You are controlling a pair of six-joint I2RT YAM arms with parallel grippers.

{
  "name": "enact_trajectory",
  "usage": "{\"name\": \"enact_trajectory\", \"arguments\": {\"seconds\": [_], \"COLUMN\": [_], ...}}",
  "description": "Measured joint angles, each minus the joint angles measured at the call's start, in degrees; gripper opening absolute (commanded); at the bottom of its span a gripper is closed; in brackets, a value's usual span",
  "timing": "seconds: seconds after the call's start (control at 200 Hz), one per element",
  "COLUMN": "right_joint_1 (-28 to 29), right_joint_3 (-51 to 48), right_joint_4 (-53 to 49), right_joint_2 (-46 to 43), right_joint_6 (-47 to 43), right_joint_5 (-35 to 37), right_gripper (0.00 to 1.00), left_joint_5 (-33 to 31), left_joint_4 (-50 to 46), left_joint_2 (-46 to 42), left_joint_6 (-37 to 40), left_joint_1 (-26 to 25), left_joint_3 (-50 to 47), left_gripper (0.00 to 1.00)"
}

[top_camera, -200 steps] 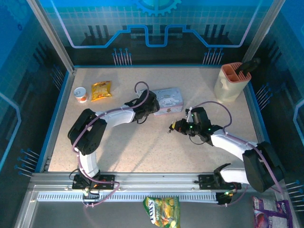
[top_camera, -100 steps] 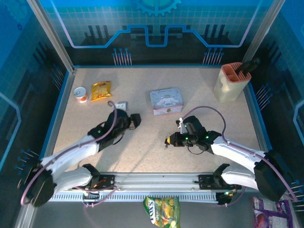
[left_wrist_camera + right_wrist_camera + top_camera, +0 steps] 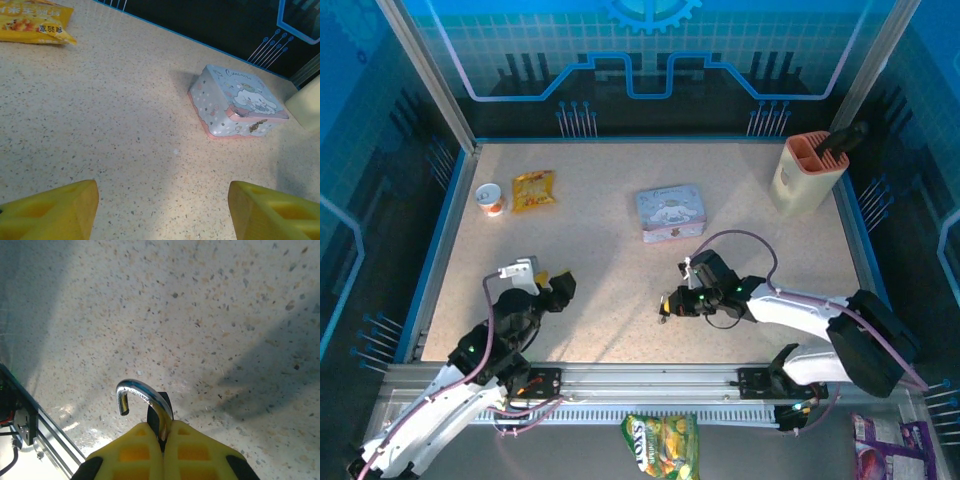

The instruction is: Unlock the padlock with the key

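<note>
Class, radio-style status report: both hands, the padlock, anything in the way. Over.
Left hand open, empty. Right hand shut on padlock, one shackle end free. Tin sits apart, nothing in the way.

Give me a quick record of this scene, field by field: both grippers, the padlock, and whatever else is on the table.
left gripper: jaws open, nothing between them
right gripper: jaws shut on the padlock
padlock: shackle sticks out past the fingertips, one end free
tin: lid shut, apart from both arms
other: yellow snack packet, small cup, beige holder
</note>
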Motion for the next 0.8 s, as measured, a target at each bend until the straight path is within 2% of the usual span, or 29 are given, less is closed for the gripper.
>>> {"name": "enact_trajectory", "arguments": {"seconds": [0.09,0.375,0.485,0.645,0.8], "right_joint_1": [0.15,0.00,-0.68,-2.62,-6.82], "right_joint_3": [0.00,-0.02,0.00,0.00,0.74], "right_joint_4": [0.02,-3.04,-5.60,-10.12,-16.28], "right_joint_2": [0.85,0.85,0.39,-4.48,-13.42], "right_joint_6": [0.22,-0.83,-1.90,-4.09,-8.09], "right_joint_5": [-0.15,1.73,2.75,4.35,6.80], "right_gripper": [0.00,0.29,0.37,0.47,0.54], "left_joint_5": [0.02,0.07,0.02,-0.20,-1.84], "left_joint_4": [-0.57,-0.04,-0.02,0.28,0.94], "left_joint_2": [-0.33,4.68,6.32,6.58,6.58], "left_joint_6": [0.02,0.46,0.46,1.29,2.34], "left_joint_1": [0.00,0.00,0.00,0.00,0.02], "left_joint_3": [-0.24,-0.28,-0.28,-0.28,-0.28], "left_gripper": [0.71,0.72,0.73,0.75,0.78]}}
